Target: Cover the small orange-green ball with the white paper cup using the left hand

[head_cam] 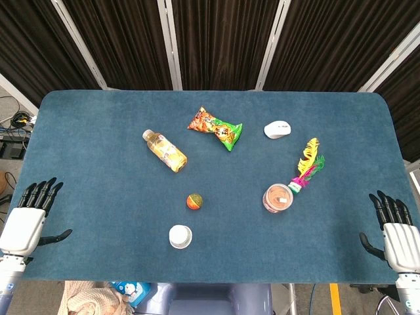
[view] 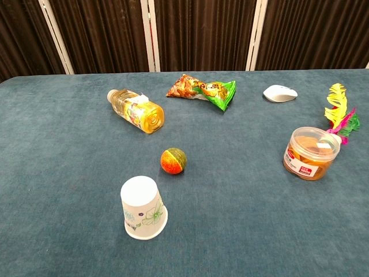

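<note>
The small orange-green ball (head_cam: 193, 201) (view: 173, 160) lies near the middle front of the blue table. The white paper cup (head_cam: 180, 237) (view: 143, 208) stands upside down just in front of it and slightly to the left, apart from the ball. My left hand (head_cam: 29, 216) hovers at the table's front left edge, fingers spread, holding nothing, far from the cup. My right hand (head_cam: 394, 226) hovers at the front right edge, fingers apart and empty. Neither hand shows in the chest view.
A yellow drink bottle (head_cam: 165, 150) (view: 136, 110) lies on its side behind the ball. A snack bag (head_cam: 215, 128) (view: 202, 89), a white mouse (head_cam: 277, 129) (view: 280, 93), a feathered shuttlecock (head_cam: 307, 165) (view: 340, 113) and a clear lidded tub (head_cam: 277, 197) (view: 311, 153) occupy the right half.
</note>
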You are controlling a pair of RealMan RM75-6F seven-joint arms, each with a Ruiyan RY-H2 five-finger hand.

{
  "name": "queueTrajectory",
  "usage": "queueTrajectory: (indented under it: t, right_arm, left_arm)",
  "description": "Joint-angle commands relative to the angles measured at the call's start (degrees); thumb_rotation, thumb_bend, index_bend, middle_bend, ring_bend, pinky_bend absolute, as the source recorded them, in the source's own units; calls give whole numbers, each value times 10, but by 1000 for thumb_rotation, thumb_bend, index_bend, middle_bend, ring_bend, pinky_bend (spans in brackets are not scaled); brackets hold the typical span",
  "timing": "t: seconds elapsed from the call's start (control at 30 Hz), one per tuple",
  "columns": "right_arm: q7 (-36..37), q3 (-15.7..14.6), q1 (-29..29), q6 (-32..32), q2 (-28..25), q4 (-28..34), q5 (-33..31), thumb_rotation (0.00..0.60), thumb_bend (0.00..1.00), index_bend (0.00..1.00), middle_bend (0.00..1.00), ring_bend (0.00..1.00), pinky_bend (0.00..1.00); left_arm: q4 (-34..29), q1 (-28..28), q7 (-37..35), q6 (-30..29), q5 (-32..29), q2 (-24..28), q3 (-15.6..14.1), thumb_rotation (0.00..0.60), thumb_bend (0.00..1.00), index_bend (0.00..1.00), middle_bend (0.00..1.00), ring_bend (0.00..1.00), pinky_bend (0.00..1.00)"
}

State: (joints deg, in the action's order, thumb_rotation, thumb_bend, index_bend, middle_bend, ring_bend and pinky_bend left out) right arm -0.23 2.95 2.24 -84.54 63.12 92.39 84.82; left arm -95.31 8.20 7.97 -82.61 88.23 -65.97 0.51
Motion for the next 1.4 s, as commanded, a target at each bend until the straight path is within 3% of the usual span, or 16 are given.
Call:
queueTrajectory:
  t: [0.03, 0.4, 0.63, 0.9, 1.03, 1.2, 1.4]
  right_arm:
    - [0, 0, 0, 1, 0, 0, -1, 600, 347, 0, 0, 0, 26]
    - [-2, 0, -1, -1, 0, 2, -1, 600, 347, 0, 0, 0, 27]
    - [-6, 2, 0, 1, 1, 2, -6, 600, 346, 0, 0, 0, 26]
    - [1, 4, -1, 1, 0, 0, -9, 600, 346, 0, 0, 0, 26]
    - [-2, 2, -1, 0, 0, 1, -6, 600, 347, 0, 0, 0, 27]
    - [-2, 3, -2, 0, 1, 0, -8, 600, 346, 0, 0, 0, 27]
    - [0, 4, -1, 2, 0, 1, -10, 600, 346, 0, 0, 0, 27]
  left_arm:
    - [0, 0, 0, -1, 1, 0, 0, 600, 84, 0, 0, 0, 0]
    - [-1, 2, -6, 1, 16, 4, -6, 600, 84, 0, 0, 0, 0]
    - [0, 26, -39, 25, 66, 16, -20, 600, 84, 0, 0, 0, 9]
    - [-19, 94, -62, 73, 168, 34, -34, 600, 84, 0, 10, 24, 147]
    - [-41, 135, -61, 118, 198, 36, -36, 600, 111, 0, 99, 106, 227]
    - [-78, 175, -39, 180, 190, 31, -28, 600, 133, 34, 212, 203, 319]
    - [-109, 207, -5, 240, 155, 5, -14, 600, 135, 56, 246, 240, 357]
